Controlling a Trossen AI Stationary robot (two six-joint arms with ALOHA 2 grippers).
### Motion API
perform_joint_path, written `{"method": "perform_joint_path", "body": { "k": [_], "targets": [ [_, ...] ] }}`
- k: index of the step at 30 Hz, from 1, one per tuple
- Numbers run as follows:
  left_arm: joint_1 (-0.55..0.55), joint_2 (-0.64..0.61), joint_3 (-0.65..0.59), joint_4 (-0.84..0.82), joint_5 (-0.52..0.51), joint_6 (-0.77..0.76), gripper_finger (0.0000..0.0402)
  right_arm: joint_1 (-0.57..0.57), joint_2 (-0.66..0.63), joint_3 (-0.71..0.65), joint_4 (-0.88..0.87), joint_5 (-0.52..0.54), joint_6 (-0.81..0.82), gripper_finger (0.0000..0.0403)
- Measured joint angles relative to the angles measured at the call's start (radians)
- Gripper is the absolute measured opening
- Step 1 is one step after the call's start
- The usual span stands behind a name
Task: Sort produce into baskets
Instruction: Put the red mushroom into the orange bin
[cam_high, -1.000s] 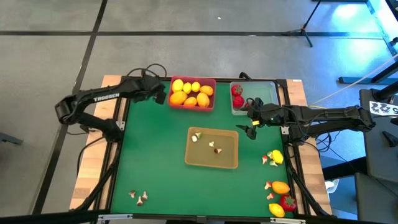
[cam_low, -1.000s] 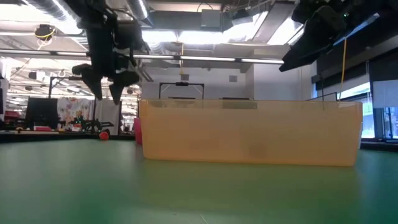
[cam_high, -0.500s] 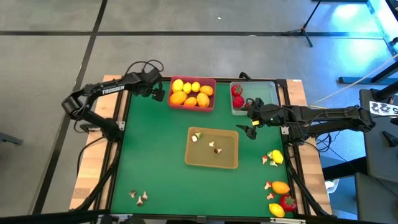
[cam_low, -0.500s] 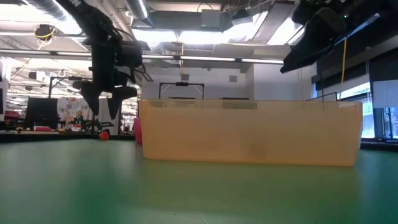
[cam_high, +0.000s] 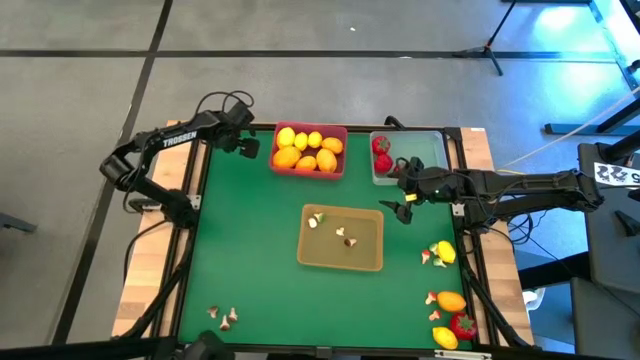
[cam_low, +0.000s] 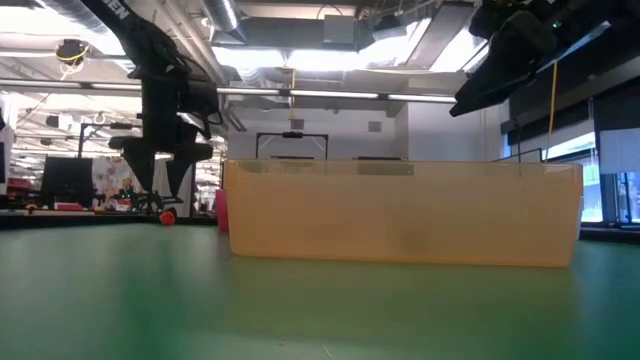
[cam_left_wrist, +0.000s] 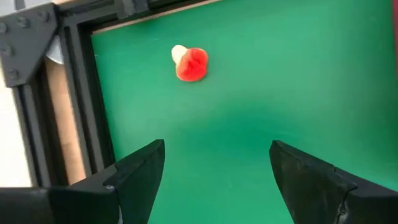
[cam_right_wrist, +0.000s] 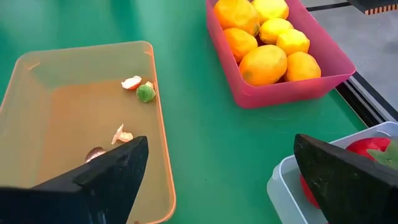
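My left gripper (cam_high: 247, 147) hangs open over the mat's far left corner, left of the pink-red basket (cam_high: 342, 165) of yellow and orange fruits. On the mat beyond its fingers lies a small red-capped piece with a white stem (cam_left_wrist: 189, 62), also seen low on the table (cam_low: 168, 216). Nothing is between the fingers of my left gripper (cam_left_wrist: 214, 165). My right gripper (cam_high: 404, 203) stands open in the air between the clear basket (cam_high: 430, 150) with red fruits and the tan basket (cam_high: 372, 262) with mushroom bits.
Loose fruits and bits lie along the mat's right edge (cam_high: 441, 253) and near right corner (cam_high: 452, 318). A few mushroom bits (cam_high: 223, 316) lie near the front left. The black frame rail (cam_left_wrist: 74, 93) runs close beside the red-capped piece.
My left gripper has swung away from the pink-red basket toward the table's far left corner and sunk closer to the mat, turning a little, with its fingers still apart.
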Motion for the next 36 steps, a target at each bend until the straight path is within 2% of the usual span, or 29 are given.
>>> {"method": "perform_joint_path", "body": {
  "k": [4, 24, 36],
  "targets": [
    [0.024, 0.007, 0.000, 0.030, 0.038, 0.015, 0.0288, 0.000, 0.014, 0.000, 0.033, 0.000, -0.036, 0.0399],
    [0.092, 0.119, -0.023, 0.053, 0.066, 0.019, 0.0288, 0.000, 0.046, 0.001, 0.164, -0.010, -0.055, 0.0399],
    [0.090, 0.131, -0.024, 0.129, -0.016, -0.063, 0.0288, 0.000, 0.077, 0.000, 0.225, -0.010, -0.095, 0.0399]
  ]
}}
